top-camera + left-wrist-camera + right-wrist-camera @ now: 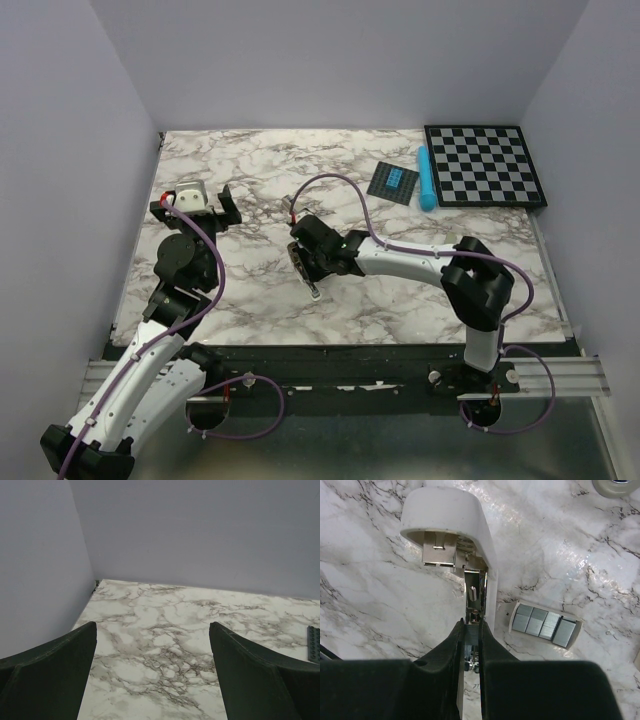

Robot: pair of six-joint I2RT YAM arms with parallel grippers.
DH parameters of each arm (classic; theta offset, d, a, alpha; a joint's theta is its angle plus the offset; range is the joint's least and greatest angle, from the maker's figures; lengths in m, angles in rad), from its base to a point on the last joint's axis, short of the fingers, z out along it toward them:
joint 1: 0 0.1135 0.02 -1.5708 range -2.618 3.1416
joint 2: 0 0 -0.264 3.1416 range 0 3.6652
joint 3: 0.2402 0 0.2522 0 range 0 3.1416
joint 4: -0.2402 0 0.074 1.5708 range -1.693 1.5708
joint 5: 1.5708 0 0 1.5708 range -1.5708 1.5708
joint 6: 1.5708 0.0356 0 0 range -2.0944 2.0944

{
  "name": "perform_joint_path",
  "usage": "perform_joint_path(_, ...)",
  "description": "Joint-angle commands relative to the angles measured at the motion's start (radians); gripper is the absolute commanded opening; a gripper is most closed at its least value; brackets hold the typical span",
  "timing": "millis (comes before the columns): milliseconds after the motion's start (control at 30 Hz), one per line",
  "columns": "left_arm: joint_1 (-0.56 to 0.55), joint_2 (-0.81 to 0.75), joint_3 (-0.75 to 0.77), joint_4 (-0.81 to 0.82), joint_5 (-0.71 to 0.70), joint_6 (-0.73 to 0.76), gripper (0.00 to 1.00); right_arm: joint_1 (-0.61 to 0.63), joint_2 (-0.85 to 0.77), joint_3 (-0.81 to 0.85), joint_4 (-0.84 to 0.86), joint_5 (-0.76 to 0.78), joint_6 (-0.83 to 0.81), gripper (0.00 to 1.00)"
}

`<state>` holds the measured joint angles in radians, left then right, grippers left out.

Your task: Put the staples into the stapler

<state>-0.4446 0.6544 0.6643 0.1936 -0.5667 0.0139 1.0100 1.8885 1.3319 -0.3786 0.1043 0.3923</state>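
In the right wrist view the stapler (451, 525) lies open on the marble, its white lid flipped back and its silver channel (473, 587) running toward me. My right gripper (472, 630) is shut on a small grey strip of staples (472, 634), held right over the near part of the channel. The white staples box (546, 624) with several grey strips lies just right of the stapler. From above, the right gripper (305, 262) covers only part of the stapler (313, 288). My left gripper (192, 200) (152, 627) hangs open over bare marble at the left, holding nothing.
A checkerboard (485, 165) sits at the back right, with a blue cylinder (427, 178) and a dark studded plate (392, 183) beside it. A clear tape roll (615, 486) shows at the top edge of the right wrist view. Lilac walls close in three sides.
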Motion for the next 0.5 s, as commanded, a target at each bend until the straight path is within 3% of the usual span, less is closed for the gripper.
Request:
perform_joint_path(0,0.007,-0.012,-0.008,0.029,-0.013,-0.008,0.99,0.01,0.024,0.001,0.044,0.026,0.008,0.15)
perform_joint_path(467,0.007,-0.01,-0.008,0.029,-0.013,-0.008,0.99,0.01,0.041,-0.013,0.052,0.054,-0.003,0.15)
